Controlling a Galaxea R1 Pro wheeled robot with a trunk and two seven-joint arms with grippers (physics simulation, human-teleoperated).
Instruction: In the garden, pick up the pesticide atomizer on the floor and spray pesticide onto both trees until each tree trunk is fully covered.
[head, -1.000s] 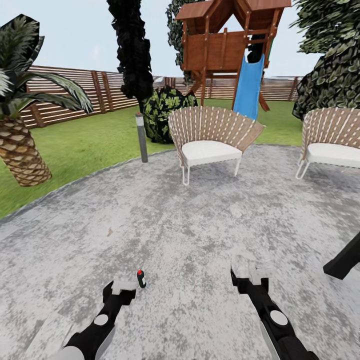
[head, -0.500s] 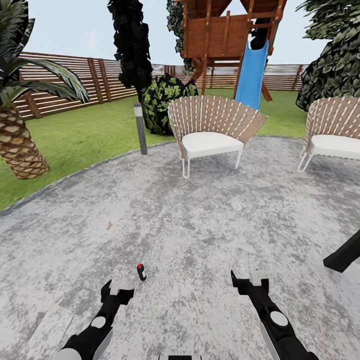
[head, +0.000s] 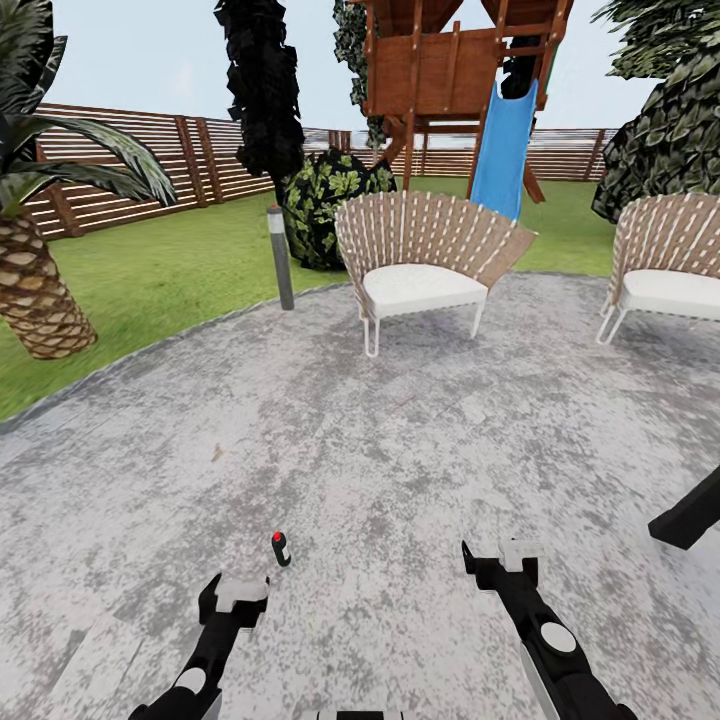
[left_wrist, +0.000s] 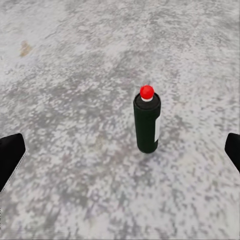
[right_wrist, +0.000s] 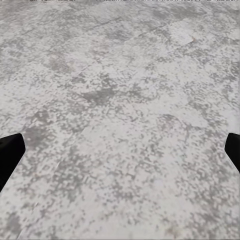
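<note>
Atomizer (head: 281, 549) stands upright on the grey stone patio (head: 400, 430), not on grass: dark green bottle, red cap, just ahead of the left gripper (head: 232, 597), apart from it. Left wrist view has it centred between wide-open jaws (left_wrist: 147, 122). Right gripper (head: 503, 562) also open, empty, over bare stone. Two chairs (head: 425, 262) and the lawn (head: 170, 275) lie beyond.

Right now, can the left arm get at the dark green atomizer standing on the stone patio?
Probably yes. The atomizer stands upright just ahead of the left gripper, whose jaws are wide open, with bare patio between them and nothing in the way.
</note>
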